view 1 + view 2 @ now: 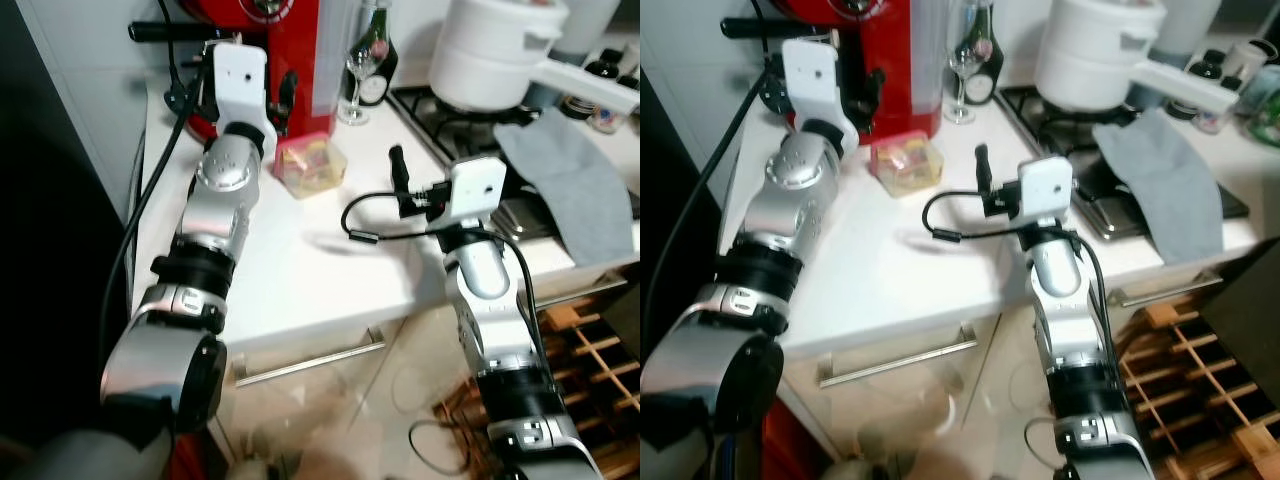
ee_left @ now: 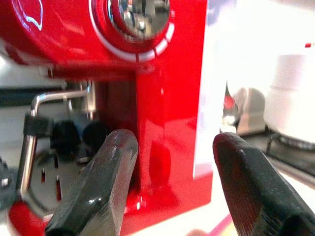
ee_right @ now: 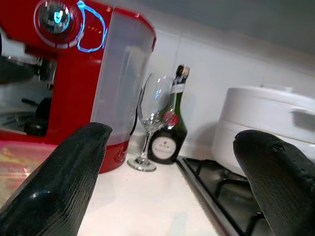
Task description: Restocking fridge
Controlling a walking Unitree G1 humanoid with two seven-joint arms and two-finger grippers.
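Resting on the tabletop (image 1: 300, 270) before the red machine (image 1: 290, 60), the lidded food tub (image 1: 311, 165) lies near the wide-open left pincer (image 2: 170, 184); light, slippery plastic, best gripped across its sides. Right pincer (image 3: 172, 182) is also spread wide.

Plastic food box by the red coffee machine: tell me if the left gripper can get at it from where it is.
Probably yes. The food box sits in the open on the white counter, just beside the left gripper, whose fingers are open. Nothing lies between them; the coffee machine stands behind.
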